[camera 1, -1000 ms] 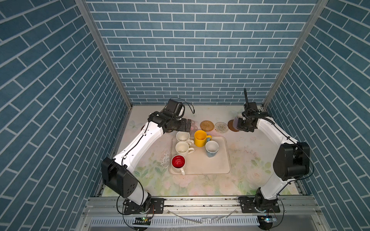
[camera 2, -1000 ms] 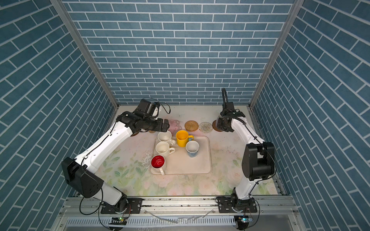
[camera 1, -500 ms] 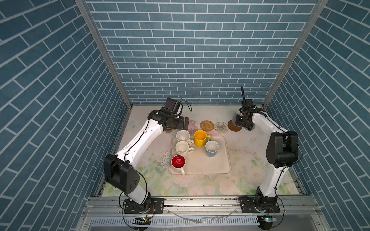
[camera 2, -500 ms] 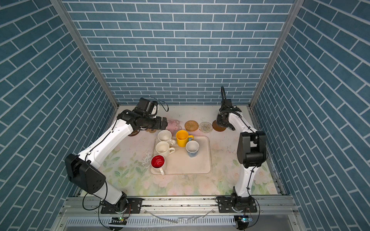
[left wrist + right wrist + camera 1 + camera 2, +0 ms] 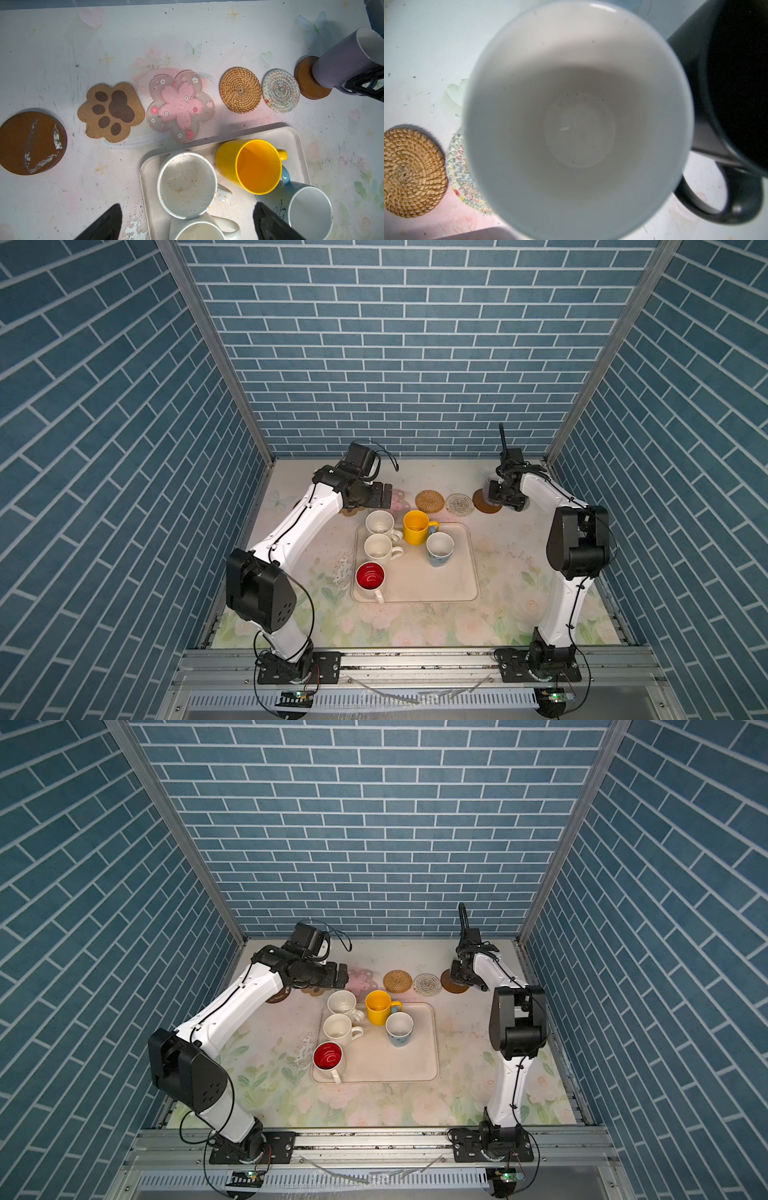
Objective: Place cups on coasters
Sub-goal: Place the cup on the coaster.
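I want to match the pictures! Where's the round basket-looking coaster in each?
In a top view: the rattan coaster lies behind the yellow mug.
In a top view: rattan coaster, same place.
Left wrist: rattan coaster between pink flower coaster and pale woven coaster.
Right wrist: rattan coaster beside the pale woven coaster.
Shared landmark: that pale woven coaster.

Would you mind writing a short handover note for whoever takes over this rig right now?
Left gripper: open, empty, above the speckled mug at the tray's corner.
Right gripper: shut on the lavender mug, at the brown coaster, not released.
Black mug beside it; base hidden.
To do: speckled mug plus cream mug, yellow mug, blue mug, red-lined mug, all on the tray; free: brown disc, paw coaster, flower coaster, rattan coaster, pale woven coaster.
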You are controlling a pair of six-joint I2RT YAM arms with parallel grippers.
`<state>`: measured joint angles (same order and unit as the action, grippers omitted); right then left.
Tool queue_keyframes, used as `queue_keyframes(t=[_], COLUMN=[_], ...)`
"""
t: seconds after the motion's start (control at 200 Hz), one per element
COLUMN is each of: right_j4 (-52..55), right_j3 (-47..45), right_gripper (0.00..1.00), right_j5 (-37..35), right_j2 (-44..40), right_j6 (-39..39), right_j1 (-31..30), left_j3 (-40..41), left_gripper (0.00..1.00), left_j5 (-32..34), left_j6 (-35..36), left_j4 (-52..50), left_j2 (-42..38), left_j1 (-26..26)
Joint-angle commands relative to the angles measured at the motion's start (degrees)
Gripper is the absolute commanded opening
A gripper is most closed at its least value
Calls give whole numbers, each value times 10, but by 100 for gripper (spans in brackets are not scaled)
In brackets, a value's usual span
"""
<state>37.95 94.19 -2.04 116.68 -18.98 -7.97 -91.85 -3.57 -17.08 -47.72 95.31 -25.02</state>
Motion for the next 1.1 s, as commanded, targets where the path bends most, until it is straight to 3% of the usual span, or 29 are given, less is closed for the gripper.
queue_keyframes(t=[0.0, 0.565, 0.74, 0.85, 1.095], right_j4=[-24, -21, -19, -19, -20], right_j3=[38, 30, 18, 10, -7], right_gripper=[0, 0, 18, 34, 44], right_j5=[3, 30, 28, 26, 23], right_j2=[0, 3, -10, -15, -36], right_j6=[20, 17, 16, 12, 6], right_j1=[1, -2, -10, -11, -13], left_j3=[-16, 2, 15, 24, 53], left_gripper=[99, 99, 99, 99, 99], left_j5=[1, 3, 0, -2, 2], left_j6=[4, 3, -2, -2, -5], left_j4=[-7, -6, 1, 3, 6], left_j2=[4, -13, -23, -34, -68], left_j1=[4, 7, 7, 7, 8])
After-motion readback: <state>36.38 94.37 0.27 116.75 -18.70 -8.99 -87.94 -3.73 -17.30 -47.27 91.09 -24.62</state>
